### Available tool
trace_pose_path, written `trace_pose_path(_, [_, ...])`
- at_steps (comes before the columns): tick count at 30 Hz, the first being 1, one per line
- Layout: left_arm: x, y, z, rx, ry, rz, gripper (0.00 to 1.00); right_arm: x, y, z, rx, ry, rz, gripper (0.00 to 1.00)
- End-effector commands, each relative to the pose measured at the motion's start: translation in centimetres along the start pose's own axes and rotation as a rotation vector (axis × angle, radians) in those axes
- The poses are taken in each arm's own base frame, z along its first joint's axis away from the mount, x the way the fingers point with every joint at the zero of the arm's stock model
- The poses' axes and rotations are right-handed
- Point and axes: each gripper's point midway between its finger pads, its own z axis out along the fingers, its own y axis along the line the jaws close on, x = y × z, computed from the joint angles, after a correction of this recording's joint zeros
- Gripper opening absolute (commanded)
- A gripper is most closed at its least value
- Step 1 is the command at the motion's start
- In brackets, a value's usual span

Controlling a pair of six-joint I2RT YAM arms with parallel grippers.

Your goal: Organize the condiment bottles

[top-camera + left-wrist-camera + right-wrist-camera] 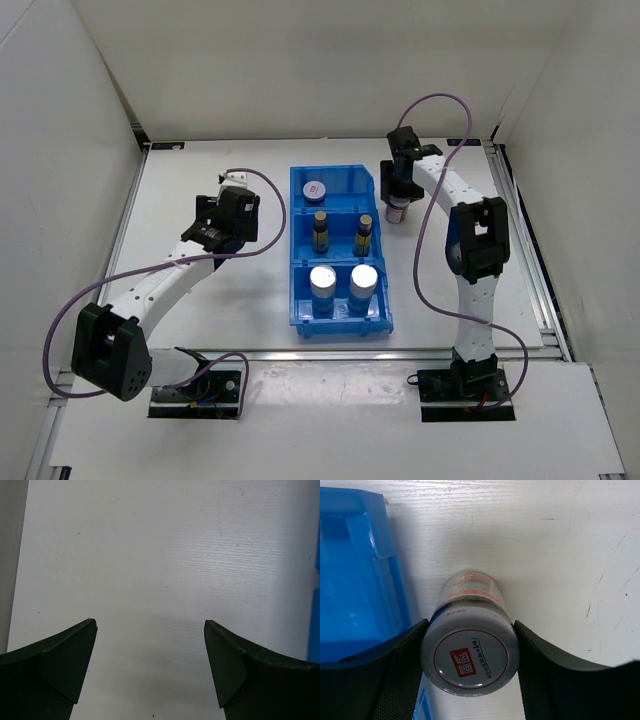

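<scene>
Six condiment bottles are in view, five of them standing in a blue bin [296,240] at the middle of the white table [250,300]. The sixth, a short dark jar [470,657] with a pale grey lid bearing a red square mark, stands upright on the table just beside the bin's far right corner, outside it. The right gripper [470,623] is closed on this jar, one black finger pressed flat against each side of the lid.

Inside the bin, the far compartment holds the matching jar [317,188] alone, on its left side. The middle compartment holds two slim dark bottles [321,230] [364,235] with yellow labels, side by side and apart. The near compartment holds two white cylinders [323,285] [363,282] with shiny tops, with a clear gap between them.

The left gripper [150,625] hangs over bare table to the left of the bin, well apart from every bottle, its jaws spread wide with nothing between them. A purple cable [265,190] loops along each arm, and plain white walls [60,120] close in the table on three sides.
</scene>
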Motion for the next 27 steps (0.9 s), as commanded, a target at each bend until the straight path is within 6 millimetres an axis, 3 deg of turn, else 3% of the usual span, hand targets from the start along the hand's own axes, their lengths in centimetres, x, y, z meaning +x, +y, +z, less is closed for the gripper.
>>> trace_pose_path(1, [-1.6, -0.2, -0.5, 0.017, -0.036, -0.034, 0.99, -1.6, -1.0, -1.7, 0.039, -0.073, 0.031, 0.18])
trace_pose_path(6, [-1.6, -0.4, -0.6, 0.026, -0.035, -0.034, 0.99, -3.0, -1.5, -4.7, 0.037, -0.138, 0.044, 0.0])
trace_pose_path(14, [-1.6, -0.4, -0.6, 0.026, -0.035, -0.034, 0.99, -5.4, -1.5, -9.3, 0.014, -0.246, 0.018, 0.0])
trace_pose_path(16, [-1.6, -0.4, -0.6, 0.026, -0.035, -0.034, 0.99, -6.2, -0.2, -11.4, -0.021, -0.289, -0.008, 0.0])
trace_pose_path(22, [-1.8, -0.3, -0.8, 0.027, -0.042, -0.039, 0.99, -8.0, 3.5, -15.0, -0.119, -0.376, -0.096, 0.0])
trace_pose_path(26, [-2.2, -0.3, -0.9, 0.029, -0.05, -0.045, 0.99, -8.6, 6.6, -16.0, -0.179, -0.401, -0.156, 0.0])
trace_pose_path(27, [-2.4, -0.2, -1.1, 0.03, -0.057, -0.05, 0.99, -8.6, 7.3, -15.1, -0.18, -0.39, -0.178, 0.0])
